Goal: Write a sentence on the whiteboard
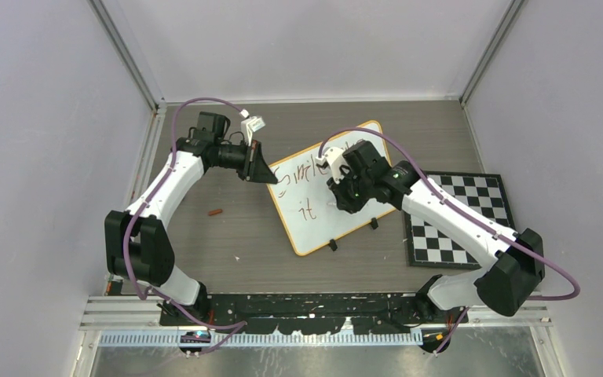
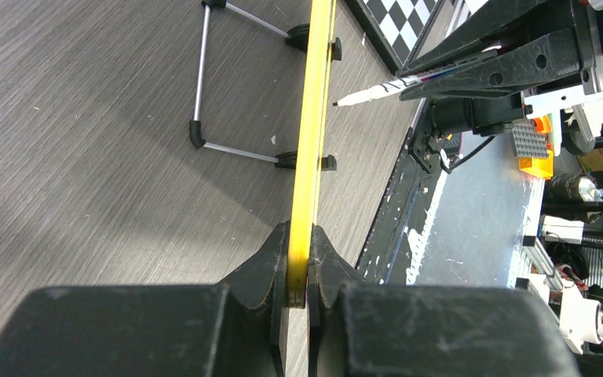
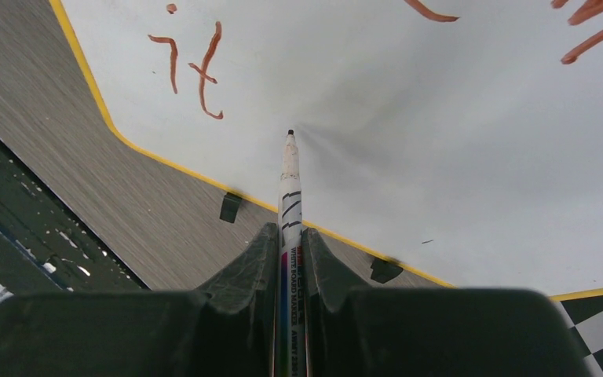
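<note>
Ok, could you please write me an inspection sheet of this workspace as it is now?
Surface: grey wood-grain table, a few pale specks.
Job's things: whiteboard propped on a wire stand; sentence in red-brown, first line partly hidden by the arm, "it" below.
Clutter: checkered mat; small red-brown piece.
Grippers: left tool shut on the whiteboard's yellow rim; right tool shut on a marker, tip near the board, contact unclear.
Cables: purple cable along each arm.
Surroundings: pale walls, metal frame posts.
</note>
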